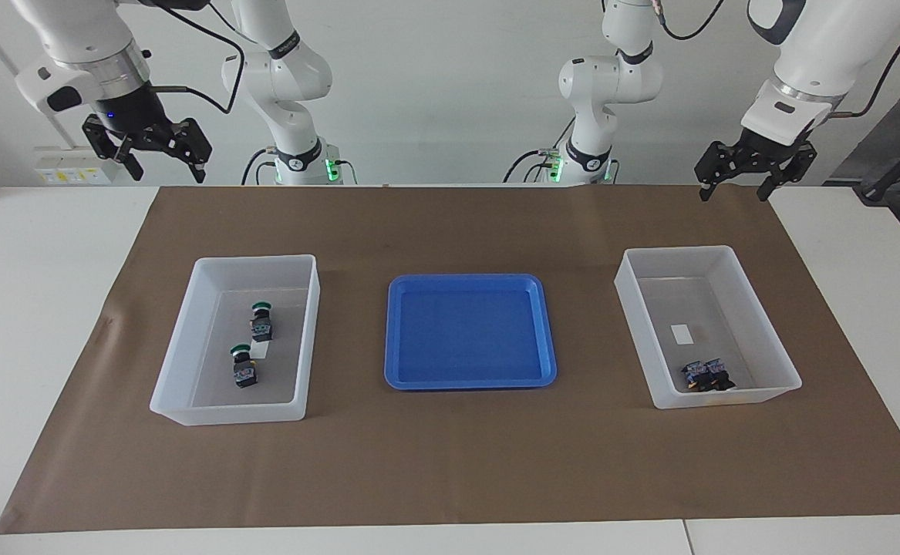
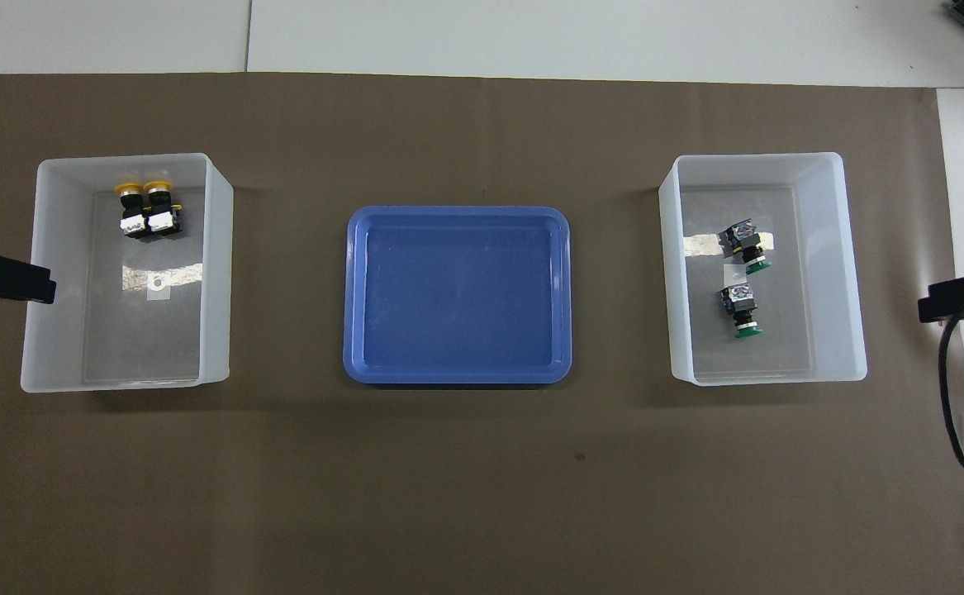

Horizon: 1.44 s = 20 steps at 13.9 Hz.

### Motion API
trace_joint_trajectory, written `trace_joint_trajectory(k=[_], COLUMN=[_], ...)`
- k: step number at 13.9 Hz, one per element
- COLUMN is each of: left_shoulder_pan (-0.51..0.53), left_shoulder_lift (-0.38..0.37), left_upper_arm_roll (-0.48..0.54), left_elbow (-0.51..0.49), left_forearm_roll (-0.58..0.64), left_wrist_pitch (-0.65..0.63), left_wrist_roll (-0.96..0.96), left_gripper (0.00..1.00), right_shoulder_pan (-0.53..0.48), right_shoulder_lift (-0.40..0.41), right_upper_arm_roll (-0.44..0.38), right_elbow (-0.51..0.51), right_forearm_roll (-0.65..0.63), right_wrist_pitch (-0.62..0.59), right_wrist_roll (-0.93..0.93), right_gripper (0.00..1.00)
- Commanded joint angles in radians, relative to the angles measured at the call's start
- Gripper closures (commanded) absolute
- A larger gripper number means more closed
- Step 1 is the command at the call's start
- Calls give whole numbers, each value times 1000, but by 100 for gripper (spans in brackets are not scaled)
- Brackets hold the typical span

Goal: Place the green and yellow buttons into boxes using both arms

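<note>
Brown mat (image 1: 450,455): two boxes (image 1: 180,370) (image 1: 773,354), two green buttons (image 1: 261,322) (image 1: 243,368), two yellow buttons (image 2: 132,211) (image 2: 159,210).

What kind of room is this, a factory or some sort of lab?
Most likely a robotics lab. Four white arms stand at a table covered with brown paper, and two plastic bins and a blue tray are set out as if for a sorting trial.

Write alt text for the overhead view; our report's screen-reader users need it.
Two yellow buttons lie in the box toward the left arm's end and two green buttons in the other box, with a blue tray between them on brown paper.
</note>
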<state>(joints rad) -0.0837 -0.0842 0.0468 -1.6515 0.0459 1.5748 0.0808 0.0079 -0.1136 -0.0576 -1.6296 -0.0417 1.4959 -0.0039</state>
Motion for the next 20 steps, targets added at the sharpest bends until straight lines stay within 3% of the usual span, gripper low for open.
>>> trace_joint_trajectory(k=[1,12,16,20], left_shoulder_pan=[5,-8,2,5], left_shoulder_lift=[-3,-5,-9,-11], left_upper_arm_roll=[-1,-13,-13,-12], left_elbow=[1,2,-7,-10], left_forearm_roll=[0,0,0,0], left_wrist_pitch=[5,7,8,13], left_wrist_roll=[4,-1,5,5], left_gripper=[0,0,0,0], right_shoulder_pan=[0,-2,-14,-2], right_shoulder_lift=[-20,-17,40,43], right_upper_arm_roll=[7,7,5,7], right_elbow=[-15,-12,79,71], right_forearm_roll=[-1,-1,-1,-1], right_wrist_pitch=[0,6,-48,-42], right_wrist_roll=[19,21,22,70], right_gripper=[0,0,0,0])
